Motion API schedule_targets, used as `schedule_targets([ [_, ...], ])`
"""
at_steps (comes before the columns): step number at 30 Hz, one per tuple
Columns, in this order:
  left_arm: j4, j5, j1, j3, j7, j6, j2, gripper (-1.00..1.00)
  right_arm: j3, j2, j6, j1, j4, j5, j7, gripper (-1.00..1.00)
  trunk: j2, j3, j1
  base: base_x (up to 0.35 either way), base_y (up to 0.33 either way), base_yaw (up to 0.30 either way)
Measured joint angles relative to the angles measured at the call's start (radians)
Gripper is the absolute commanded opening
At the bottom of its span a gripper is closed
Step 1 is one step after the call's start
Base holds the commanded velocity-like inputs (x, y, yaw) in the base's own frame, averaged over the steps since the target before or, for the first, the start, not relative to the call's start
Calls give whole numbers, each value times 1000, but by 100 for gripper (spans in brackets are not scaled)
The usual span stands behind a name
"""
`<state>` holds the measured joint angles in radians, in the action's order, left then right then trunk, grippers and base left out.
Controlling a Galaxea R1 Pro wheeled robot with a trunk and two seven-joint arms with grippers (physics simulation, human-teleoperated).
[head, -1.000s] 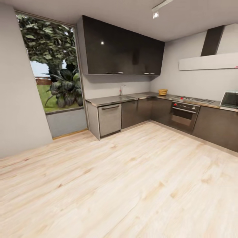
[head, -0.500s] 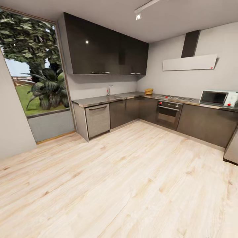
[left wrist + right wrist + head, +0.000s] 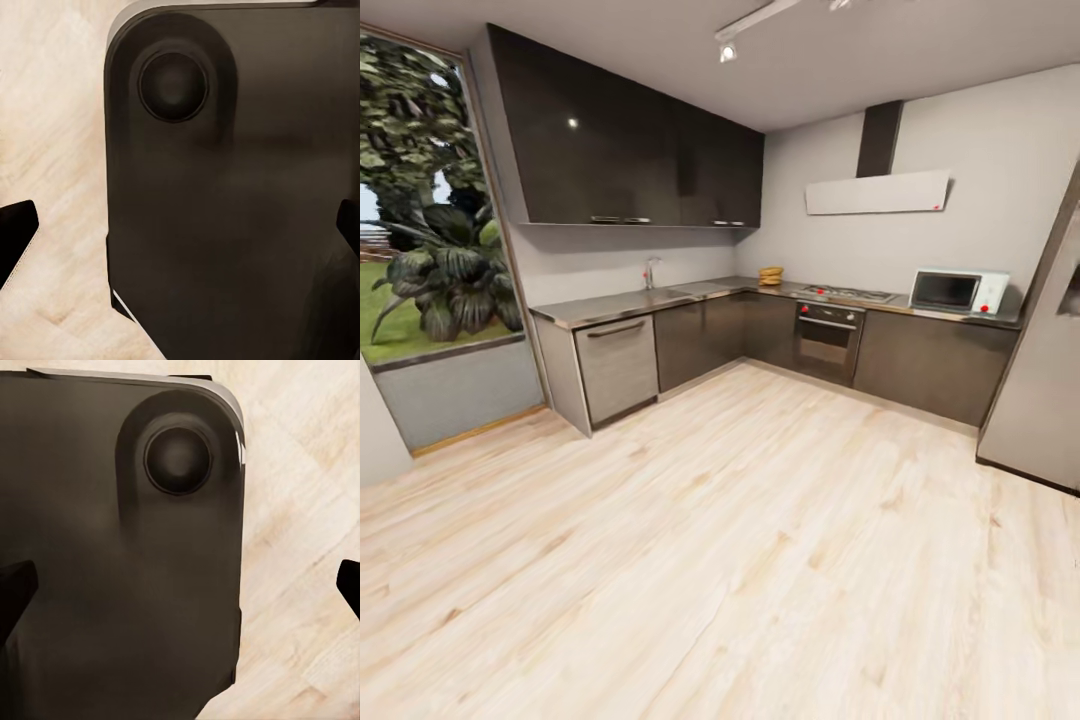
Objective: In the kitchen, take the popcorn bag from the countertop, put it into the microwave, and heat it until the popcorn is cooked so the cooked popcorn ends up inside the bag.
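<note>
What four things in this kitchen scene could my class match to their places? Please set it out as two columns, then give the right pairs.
Things:
1. microwave
2. oven
3. faucet
4. plant

Places:
A. outside the window, at the head view's left
B. built in under the stovetop
C. on the countertop by the back wall
D. on the worktop's far right end, beside the fridge

Pairs: 1-D, 2-B, 3-C, 4-A
</note>
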<state>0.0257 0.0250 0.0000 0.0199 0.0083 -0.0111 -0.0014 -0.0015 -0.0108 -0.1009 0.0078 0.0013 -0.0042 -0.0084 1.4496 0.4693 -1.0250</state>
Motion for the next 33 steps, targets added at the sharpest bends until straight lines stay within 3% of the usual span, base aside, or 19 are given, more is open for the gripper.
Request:
schedule_targets([
  [33, 0, -1, 0, 0, 0, 0, 0, 100, -1, 0, 0, 0, 0, 0, -1, 100, 0, 0, 0, 0, 0, -255],
])
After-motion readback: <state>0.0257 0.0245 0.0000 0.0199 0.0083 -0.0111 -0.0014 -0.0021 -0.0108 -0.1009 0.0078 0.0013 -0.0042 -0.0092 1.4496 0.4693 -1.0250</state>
